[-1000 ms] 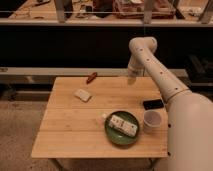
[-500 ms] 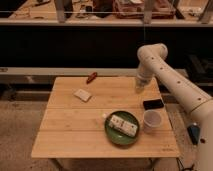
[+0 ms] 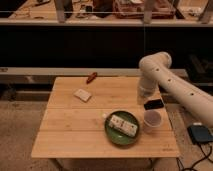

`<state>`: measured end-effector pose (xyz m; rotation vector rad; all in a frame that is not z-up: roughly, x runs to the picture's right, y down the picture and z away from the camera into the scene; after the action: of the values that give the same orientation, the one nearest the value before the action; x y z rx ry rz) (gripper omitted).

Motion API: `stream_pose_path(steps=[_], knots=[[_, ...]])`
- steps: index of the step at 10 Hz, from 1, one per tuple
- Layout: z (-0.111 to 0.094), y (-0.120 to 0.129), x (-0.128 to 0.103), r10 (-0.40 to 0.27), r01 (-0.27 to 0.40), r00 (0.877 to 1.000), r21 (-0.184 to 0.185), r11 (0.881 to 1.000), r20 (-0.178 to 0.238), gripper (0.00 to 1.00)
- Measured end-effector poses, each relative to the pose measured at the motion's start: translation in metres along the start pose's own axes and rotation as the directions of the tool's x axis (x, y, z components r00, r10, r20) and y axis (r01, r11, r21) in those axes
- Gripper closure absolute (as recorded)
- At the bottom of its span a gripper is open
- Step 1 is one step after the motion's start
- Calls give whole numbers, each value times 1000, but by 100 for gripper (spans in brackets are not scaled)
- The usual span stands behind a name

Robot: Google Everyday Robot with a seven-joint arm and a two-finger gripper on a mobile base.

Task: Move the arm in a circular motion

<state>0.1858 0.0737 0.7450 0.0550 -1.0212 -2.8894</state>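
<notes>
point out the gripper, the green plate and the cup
gripper [image 3: 144,95]: camera view, pale tip ending the arm [image 3: 175,87], over the right of the table [image 3: 70,132]
green plate [image 3: 118,140]: camera view, bare front rim
cup [image 3: 152,127]: camera view, front wall

Setting: a robotics lab or workshop test area.

Indicators: a white robot arm [image 3: 175,90] reaches in from the right. Its gripper [image 3: 145,93] is positioned low over the right side of a plain wooden table [image 3: 65,135].

Behind the table runs a long dark workbench [image 3: 75,47] with metal uprights [image 3: 61,10]. Its upper surface carries mixed clutter [image 3: 131,7] that cannot be identified in detail.

The floor [image 3: 20,125] is speckled hard flooring. A dark box [image 3: 201,134] with a cable [image 3: 196,161] lies on the floor at the right.
</notes>
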Motion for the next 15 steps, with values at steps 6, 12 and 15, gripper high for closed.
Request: stream_pose_path(steps=[6, 12, 15], knots=[[-8, -82, 67, -150, 154, 985, 37, 987, -90, 100], [13, -110, 189, -410, 425, 892, 41, 904, -192, 100], [16, -78, 233, -489, 497, 854, 1, 868, -178, 100]])
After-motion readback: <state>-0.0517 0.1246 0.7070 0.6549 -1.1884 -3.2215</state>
